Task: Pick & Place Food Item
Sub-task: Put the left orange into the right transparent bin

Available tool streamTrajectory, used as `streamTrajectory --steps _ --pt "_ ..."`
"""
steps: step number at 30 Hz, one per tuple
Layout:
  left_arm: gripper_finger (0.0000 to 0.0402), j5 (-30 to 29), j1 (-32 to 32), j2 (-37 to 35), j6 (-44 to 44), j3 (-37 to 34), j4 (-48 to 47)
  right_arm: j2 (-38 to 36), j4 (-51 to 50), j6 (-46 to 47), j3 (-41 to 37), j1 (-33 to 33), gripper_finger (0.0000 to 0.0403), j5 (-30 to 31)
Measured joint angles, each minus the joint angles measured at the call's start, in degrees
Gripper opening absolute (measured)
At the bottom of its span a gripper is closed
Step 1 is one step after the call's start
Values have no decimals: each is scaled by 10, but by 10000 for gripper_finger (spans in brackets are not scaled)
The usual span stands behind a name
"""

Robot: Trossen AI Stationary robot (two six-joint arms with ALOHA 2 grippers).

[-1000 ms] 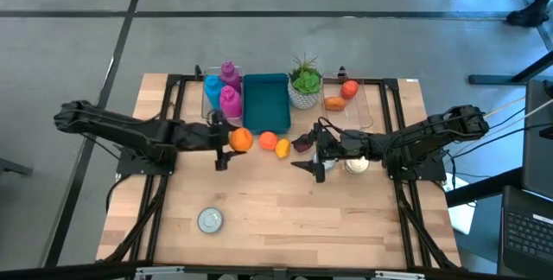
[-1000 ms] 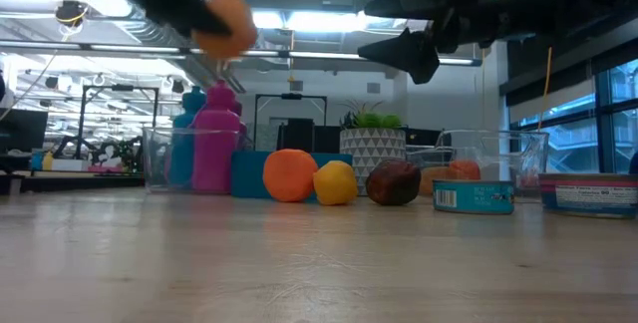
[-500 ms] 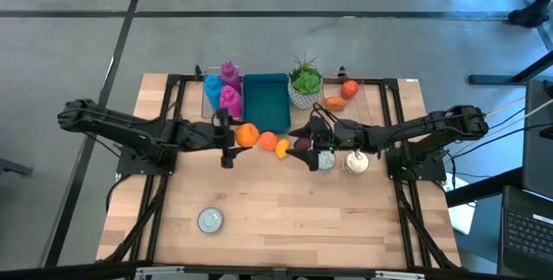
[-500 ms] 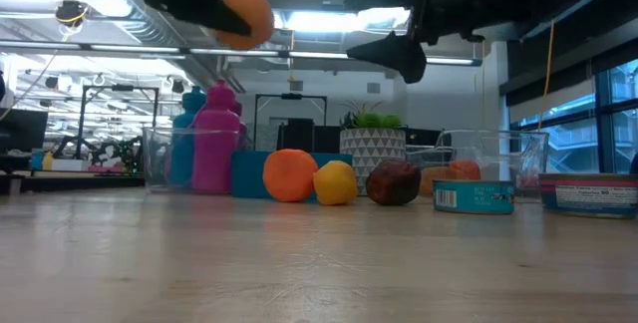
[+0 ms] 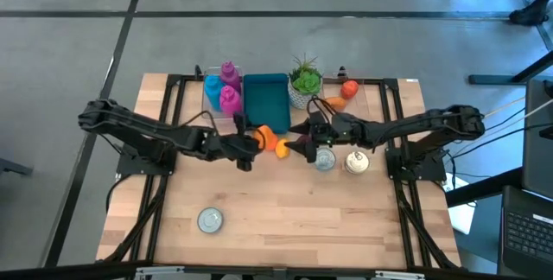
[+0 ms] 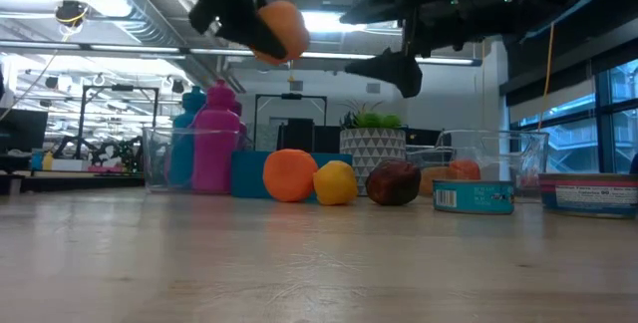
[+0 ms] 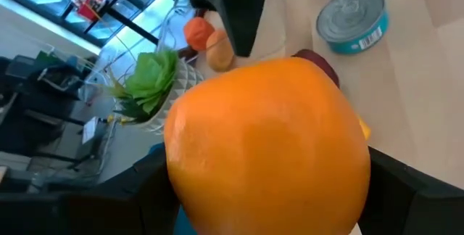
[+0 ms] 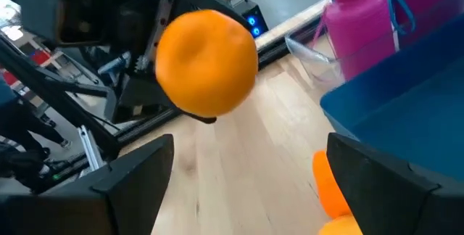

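orange (image 6: 279, 30): held well above the table in the left gripper (image 6: 267, 32), near the middle of the table and just short of the teal bin (image 5: 265, 97); a second orange (image 6: 290, 175) sits on the wood below, touching a yellow lemon (image 6: 335, 182)
left gripper: clenched on the orange; in the left wrist view the fruit (image 7: 267, 144) fills the space between the dark fingers, one on each side
right gripper (image 5: 308, 142): fingers spread wide, holding nothing, hovering above the dark red fruit (image 6: 393, 182) and facing the carried orange (image 8: 207, 62)
handling, as a judgement: a round, firm, smooth ball, light to moderate in weight; the skin looks slick, so it could roll or squirt out of a narrow pinch
where to hold: across the widest part, pads on opposite sides, as the grip stands now; an off-centre pinch looks risky
if handed over: the other pincer would need the sides left free by the first
tins: a teal-labelled can (image 6: 474, 196) and a blue-and-white can (image 6: 590, 194) on the table at the right arm's side; a third, plain-topped can (image 5: 210, 219) well apart near the front
writing: the can labels carry print, too small to read; no brand can be made out
bottles: pink (image 6: 216, 142) and blue (image 6: 189, 114), in a clear container beside the bin
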Motion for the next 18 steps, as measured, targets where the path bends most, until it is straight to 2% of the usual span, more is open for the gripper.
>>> streamTrajectory --steps 10,18 --pt "292 -12 13 44 8 16 -3 47 108 -2 0 0 357 -30" --pt "292 -14 13 47 10 16 4 75 111 3 15 -1 357 -31"
